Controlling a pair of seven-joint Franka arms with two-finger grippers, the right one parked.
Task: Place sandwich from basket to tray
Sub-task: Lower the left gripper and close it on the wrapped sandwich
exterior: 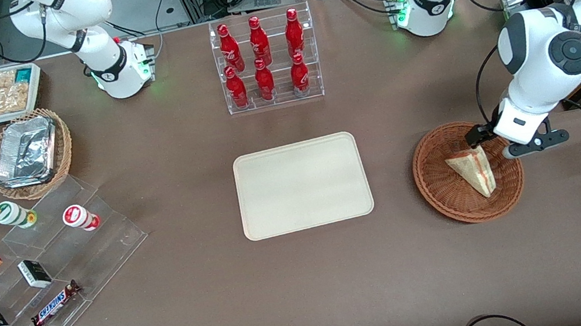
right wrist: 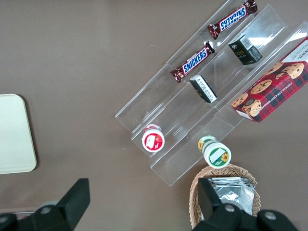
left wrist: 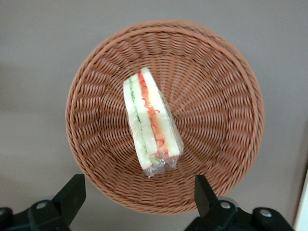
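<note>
Wicker surrounds the sandwich (exterior: 472, 170), which lies wrapped in the basket (exterior: 436, 186). Above the basket hovers the gripper (left wrist: 137, 197), fingers spread wide and empty. Clear wrap looks slippery; a shallow pinch could let the wedge slide out before reaching the tray (exterior: 303, 184) beside the basket.

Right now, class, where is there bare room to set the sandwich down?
The tray is wholly bare, between the bottle rack and the camera. The basket beside it holds the sandwich, with the open gripper above it. The snack shelves are crowded.
</note>
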